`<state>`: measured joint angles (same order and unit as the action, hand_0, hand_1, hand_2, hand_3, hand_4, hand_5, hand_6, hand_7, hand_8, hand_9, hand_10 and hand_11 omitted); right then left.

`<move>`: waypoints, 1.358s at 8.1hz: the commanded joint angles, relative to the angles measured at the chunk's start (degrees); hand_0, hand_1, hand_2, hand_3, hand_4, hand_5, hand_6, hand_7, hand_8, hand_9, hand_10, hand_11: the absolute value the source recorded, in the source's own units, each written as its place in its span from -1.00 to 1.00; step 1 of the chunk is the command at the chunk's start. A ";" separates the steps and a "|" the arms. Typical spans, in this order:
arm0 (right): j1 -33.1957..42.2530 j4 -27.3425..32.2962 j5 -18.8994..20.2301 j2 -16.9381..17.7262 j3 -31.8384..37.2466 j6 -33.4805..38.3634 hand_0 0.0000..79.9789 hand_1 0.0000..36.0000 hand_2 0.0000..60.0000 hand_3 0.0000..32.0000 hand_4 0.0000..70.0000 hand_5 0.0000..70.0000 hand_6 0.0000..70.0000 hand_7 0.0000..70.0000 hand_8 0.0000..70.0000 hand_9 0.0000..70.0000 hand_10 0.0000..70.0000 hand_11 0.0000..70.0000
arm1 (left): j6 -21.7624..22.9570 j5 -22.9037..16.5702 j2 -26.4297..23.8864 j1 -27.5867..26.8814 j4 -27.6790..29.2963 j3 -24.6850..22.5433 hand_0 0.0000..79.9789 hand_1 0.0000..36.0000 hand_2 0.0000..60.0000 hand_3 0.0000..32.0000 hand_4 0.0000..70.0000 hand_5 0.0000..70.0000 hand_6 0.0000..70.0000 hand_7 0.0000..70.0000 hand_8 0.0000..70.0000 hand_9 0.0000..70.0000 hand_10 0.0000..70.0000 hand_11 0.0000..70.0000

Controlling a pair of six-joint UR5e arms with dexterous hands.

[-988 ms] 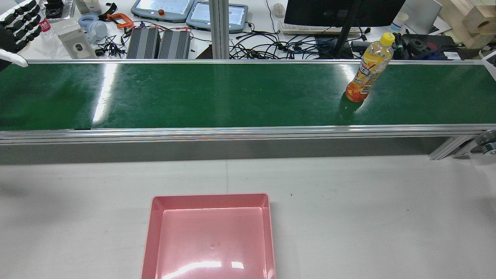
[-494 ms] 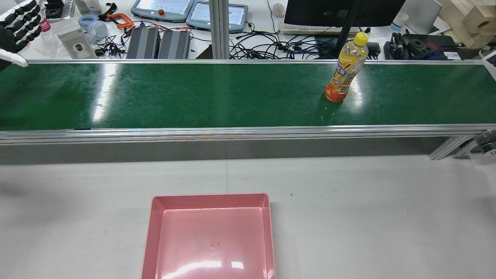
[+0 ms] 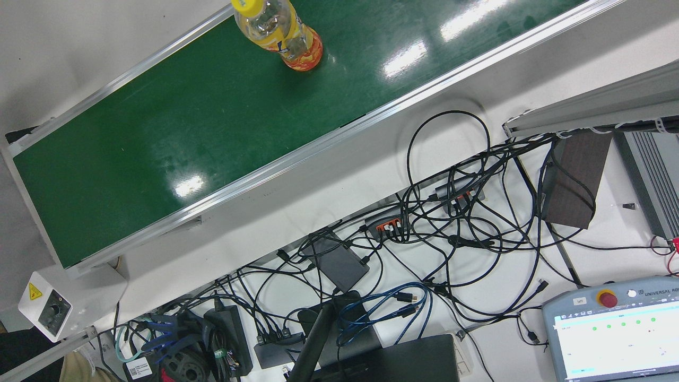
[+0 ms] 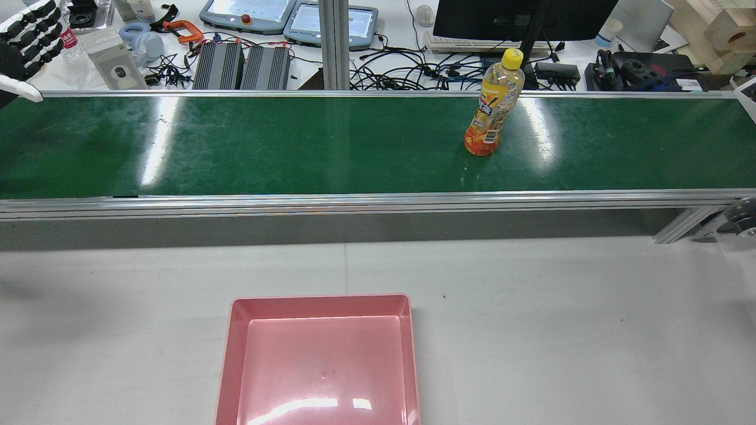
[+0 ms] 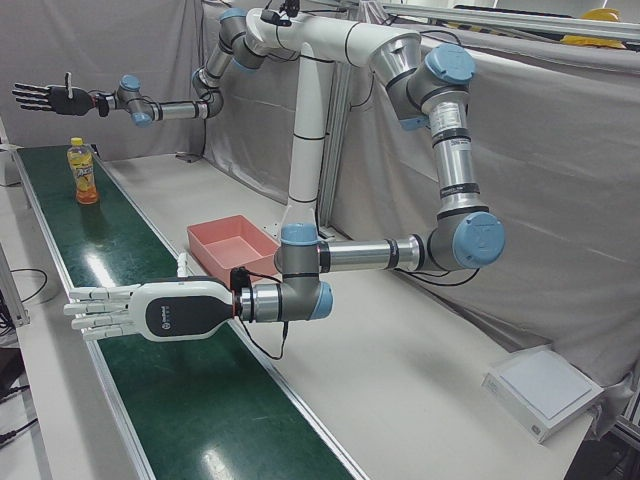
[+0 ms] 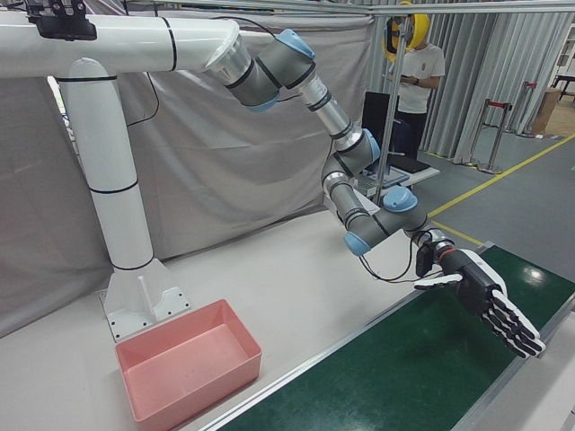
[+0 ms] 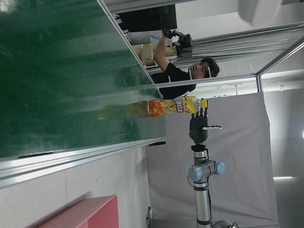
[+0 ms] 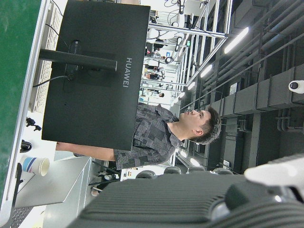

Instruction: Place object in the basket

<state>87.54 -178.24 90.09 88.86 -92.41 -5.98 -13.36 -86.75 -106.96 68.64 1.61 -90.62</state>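
Note:
An orange-drink bottle (image 4: 493,109) with a yellow cap stands upright on the green conveyor belt (image 4: 266,147), right of centre in the rear view. It also shows in the front view (image 3: 284,37), the left-front view (image 5: 83,172) and the left hand view (image 7: 173,106). The pink basket (image 4: 322,304) lies empty on the white table before the belt. My left hand (image 5: 110,310) hovers open over the belt's left end, far from the bottle. My right hand (image 5: 45,97) is open in the air beyond the bottle at the belt's other end, and also shows in the right-front view (image 6: 485,301).
Behind the belt a desk holds cables, teach pendants (image 4: 248,15), a monitor (image 4: 520,18) and power units. The belt has raised aluminium rails (image 4: 354,200). The white pedestal (image 6: 117,224) stands behind the basket. A person (image 6: 418,81) stands beyond the station.
The bottle has travelled left along the belt in the rear view, still upright. Neither hand has moved.

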 commanded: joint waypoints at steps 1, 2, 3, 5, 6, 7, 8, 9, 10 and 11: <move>0.00 0.00 0.00 0.00 0.03 0.00 -1.00 -1.00 -1.00 -1.00 -1.00 -1.00 -1.00 -1.00 -1.00 -1.00 -1.00 -1.00 | 0.00 0.00 0.00 -0.09 -0.02 0.00 0.63 -0.28 -1.00 -1.00 -1.00 -0.77 -1.00 -1.00 -1.00 -1.00 -1.00 -1.00; 0.00 0.00 0.00 0.00 0.03 -0.09 -1.00 -1.00 -1.00 -1.00 -1.00 -1.00 -1.00 -1.00 -1.00 -1.00 -1.00 -1.00 | -0.09 0.00 0.00 -0.17 -0.02 0.09 0.64 -0.28 -1.00 -1.00 -1.00 -0.75 -1.00 -1.00 -1.00 -1.00 -1.00 -1.00; 0.00 0.00 0.00 0.00 0.03 0.00 -1.00 -1.00 -1.00 -1.00 -1.00 -1.00 -1.00 -1.00 -1.00 -1.00 -1.00 -1.00 | -0.18 0.00 0.00 -0.17 -0.02 0.09 0.67 -0.26 -1.00 -1.00 -1.00 -0.76 -1.00 -1.00 -1.00 -1.00 -1.00 -1.00; 0.00 0.00 0.00 0.00 0.03 -0.09 -1.00 -1.00 -1.00 -1.00 -1.00 -1.00 -1.00 -1.00 -1.00 -1.00 -1.00 -1.00 | -0.18 0.00 0.00 -0.17 -0.02 0.09 0.63 -0.28 -1.00 -1.00 -1.00 -0.76 -1.00 -1.00 -1.00 -1.00 -1.00 -1.00; 0.00 0.00 -0.09 0.00 0.03 -0.09 -1.00 -1.00 -1.00 -1.00 -1.00 -1.00 -1.00 -1.00 -1.00 -1.00 -1.00 -1.00 | -0.18 0.00 0.00 -0.26 -0.02 0.18 0.60 -0.30 -1.00 -1.00 -1.00 -0.78 -1.00 -1.00 -1.00 -1.00 -1.00 -1.00; 0.00 0.00 0.00 0.00 -0.05 0.00 -1.00 -1.00 -1.00 -1.00 -1.00 -1.00 -1.00 -1.00 -1.00 -1.00 -1.00 -1.00 | -0.18 0.00 0.00 -0.26 -0.02 0.79 0.61 -0.29 -1.00 -1.00 -1.00 -0.76 -1.00 -1.00 -1.00 -1.00 -1.00 -1.00; 0.00 0.00 0.00 0.00 0.03 0.00 -1.00 -1.00 -1.00 -1.00 -1.00 -1.00 -1.00 -1.00 -1.00 -1.00 -1.00 -1.00 | -0.18 0.00 0.00 -0.17 0.06 0.88 0.63 -0.27 -1.00 -1.00 -1.00 -0.75 -1.00 -1.00 -1.00 -1.00 -1.00 -1.00; 0.00 0.00 0.00 0.00 -0.05 -0.09 -1.00 -1.00 -1.00 -1.00 -1.00 -1.00 -1.00 -1.00 -1.00 -1.00 -1.00 -1.00 | -0.35 0.09 0.00 0.00 -0.02 0.97 0.65 -0.27 -1.00 -1.00 -1.00 -0.75 -1.00 -1.00 -1.00 -1.00 -1.00 -1.00; 0.00 0.00 0.00 0.00 0.03 0.00 -1.00 -1.00 -1.00 -1.00 -1.00 -1.00 -1.00 -1.00 -1.00 -1.00 -1.00 -1.00 | -0.35 0.09 0.00 0.00 -0.20 0.97 0.65 -0.27 -1.00 -1.00 -1.00 -0.78 -1.00 -1.00 -1.00 -1.00 -1.00 -1.00; 0.00 0.00 0.00 0.00 0.03 0.00 -1.00 -1.00 -1.00 -1.00 -1.00 -1.00 -1.00 -1.00 -1.00 -1.00 -1.00 -1.00 | -0.44 0.00 0.00 -0.09 -0.20 1.06 0.61 -0.29 -1.00 -1.00 -1.00 -0.81 -1.00 -1.00 -1.00 -1.00 -1.00 -1.00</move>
<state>87.54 -178.24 90.09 88.86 -92.41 -6.01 -13.65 -86.69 -106.96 68.58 1.53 -89.72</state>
